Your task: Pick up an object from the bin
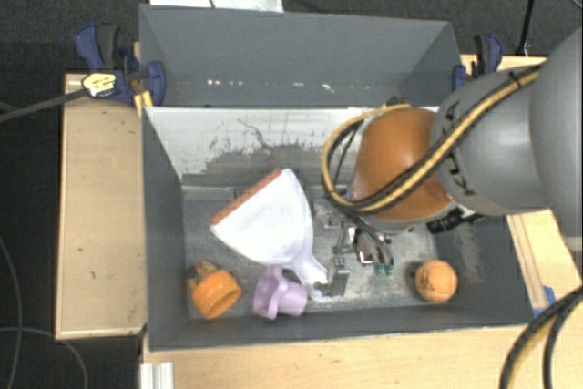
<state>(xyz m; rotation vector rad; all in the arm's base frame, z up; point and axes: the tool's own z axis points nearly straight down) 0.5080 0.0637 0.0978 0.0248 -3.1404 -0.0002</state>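
Observation:
My gripper (338,272) reaches down from under the orange cover to the bin floor at the front centre. Its tip is against the lower right corner of a white cone-shaped thing with an orange rim (269,219), which lies tilted in the middle of the bin. Just left of the tip, by the front wall, lies a small lilac plastic piece (279,294). To the gripper's right, near the front right corner, rests an orange ball (435,280).
A small orange pumpkin-like thing (214,290) sits in the front left corner. The arm with its orange cover and cables hangs over the right half of the bin and hides the floor there.

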